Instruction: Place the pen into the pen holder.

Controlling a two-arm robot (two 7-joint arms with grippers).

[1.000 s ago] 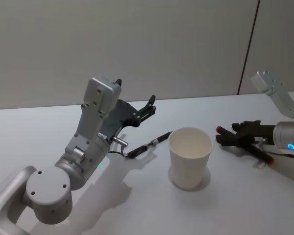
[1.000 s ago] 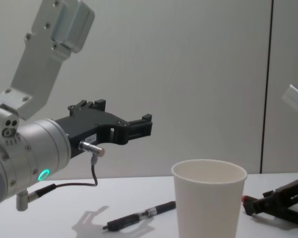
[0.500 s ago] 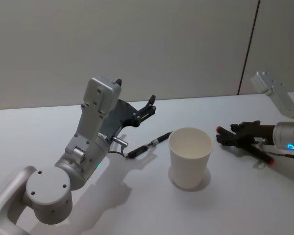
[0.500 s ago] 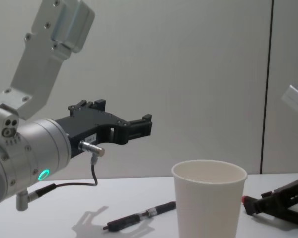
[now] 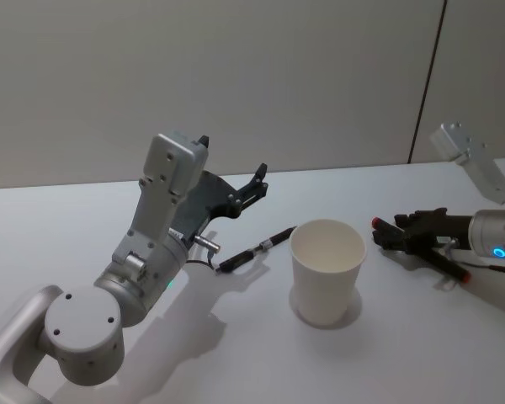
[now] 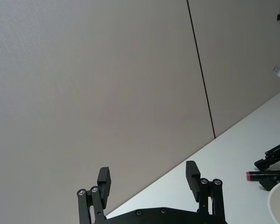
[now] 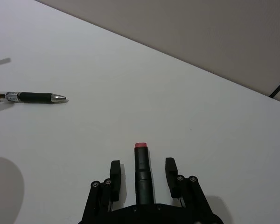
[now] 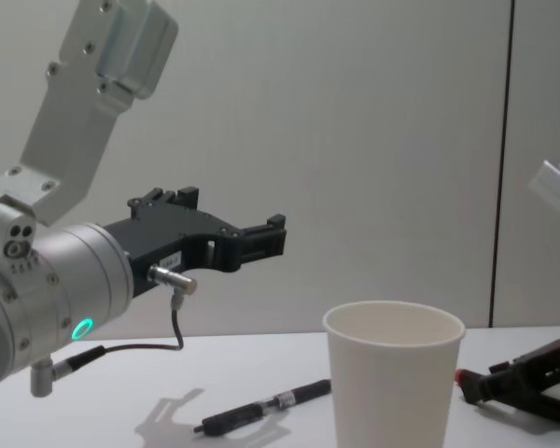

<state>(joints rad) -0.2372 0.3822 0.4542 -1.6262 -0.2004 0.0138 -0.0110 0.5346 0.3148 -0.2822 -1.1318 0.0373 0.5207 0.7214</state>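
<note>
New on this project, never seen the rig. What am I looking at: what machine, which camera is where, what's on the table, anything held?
A two-armed robot at a white table. Four pictures: a head camera looking down, a chest camera looking across, and one camera on each wrist. The left pincer is raised above the table, open and empty. The right pincer sits low by the table, open, with a dark red-tipped pen between its fingers, seemingly unclamped. A black pen lies on the table beside an upright white paper cup, which looks empty.
</note>
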